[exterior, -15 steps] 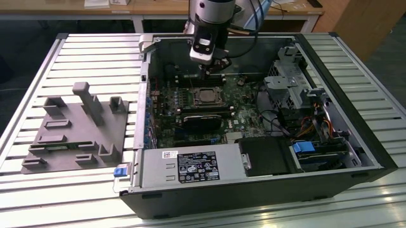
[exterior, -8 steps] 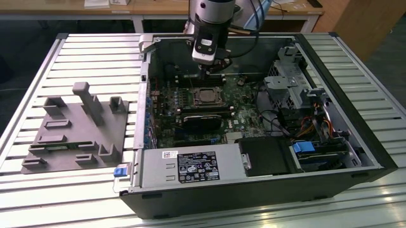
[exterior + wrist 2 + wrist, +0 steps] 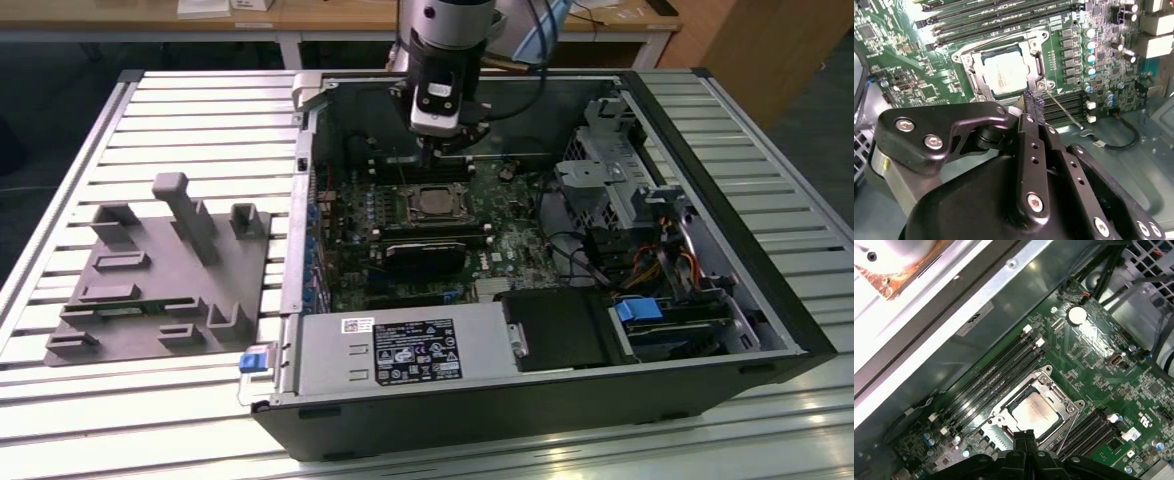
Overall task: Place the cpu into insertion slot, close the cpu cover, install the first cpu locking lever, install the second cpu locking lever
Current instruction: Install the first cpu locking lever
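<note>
Cpu, the small flat square chip with a silvery-grey metal top [image 3: 1004, 75]: where is it found relative to the black two-fingered pincer [image 3: 1033, 100]?

It is seen seated in the square black insertion slot [image 3: 1038, 64] on the green circuit board [image 3: 919, 65]. It lies just ahead of the pincer's tips and lower than them. In the exterior view the pincer [image 3: 447, 148] is held close above that spot.

Is anything laid over it?

The thin silvery metal cpu cover [image 3: 970, 75], a frame with a square window, is seen lying flat around the chip. Placing and covering are therefore judged done.

How is the pincer set?

Its ribbed pads [image 3: 1029, 102] are pressed together, narrow, and nothing is seen gripped between them.

Which relation is judged to matter?

That of the thin silvery wire locking lever [image 3: 1064, 112] to the tips. The lever is found just beside the pads and starts at the cover corner nearest the pincer. Its long axis is slanted away from the slot, across the line of the fingers rather than along it. Whether it is touched by the pads cannot be told. It is judged not yet latched.
</note>
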Controlling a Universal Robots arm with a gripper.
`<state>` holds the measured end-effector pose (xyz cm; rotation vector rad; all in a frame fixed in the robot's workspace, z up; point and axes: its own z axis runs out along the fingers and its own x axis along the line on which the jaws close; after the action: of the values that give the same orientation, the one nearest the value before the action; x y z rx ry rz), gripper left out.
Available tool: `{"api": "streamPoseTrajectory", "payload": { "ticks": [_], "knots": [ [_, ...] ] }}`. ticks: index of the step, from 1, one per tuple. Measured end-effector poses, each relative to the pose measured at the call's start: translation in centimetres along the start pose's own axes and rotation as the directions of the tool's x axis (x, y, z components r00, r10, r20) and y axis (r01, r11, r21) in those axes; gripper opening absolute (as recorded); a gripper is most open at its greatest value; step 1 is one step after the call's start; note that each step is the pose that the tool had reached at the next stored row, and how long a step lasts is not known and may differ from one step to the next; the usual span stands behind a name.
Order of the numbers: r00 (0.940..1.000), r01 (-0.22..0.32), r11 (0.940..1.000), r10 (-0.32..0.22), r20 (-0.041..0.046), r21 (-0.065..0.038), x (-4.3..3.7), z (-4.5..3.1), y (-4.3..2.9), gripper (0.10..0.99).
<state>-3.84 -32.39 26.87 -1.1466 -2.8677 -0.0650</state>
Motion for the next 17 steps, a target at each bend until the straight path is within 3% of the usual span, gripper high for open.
{"api": "streamPoseTrajectory", "payload": {
  "ticks": [3, 8, 10, 13, 17],
  "knots": [
    [0.9987, 0.051, 0.9987, -0.051, -0.0010, 0.003, 0.00, 0.00, 0.00, 0.118],
    [0.9916, 0.129, 0.9916, -0.129, -0.0003, 0.006, 0.00, 0.02, 0.00, 0.118],
    [0.9900, 0.140, 0.9901, -0.140, 0.0129, -0.003, 0.00, 0.05, -0.01, 0.118],
    [0.9876, 0.152, 0.9880, -0.151, 0.0417, -0.023, 0.02, 0.10, -0.03, 0.118],
    [0.9753, 0.218, 0.9758, -0.217, 0.0431, -0.021, 0.02, 0.18, -0.03, 0.118]
  ]
}}
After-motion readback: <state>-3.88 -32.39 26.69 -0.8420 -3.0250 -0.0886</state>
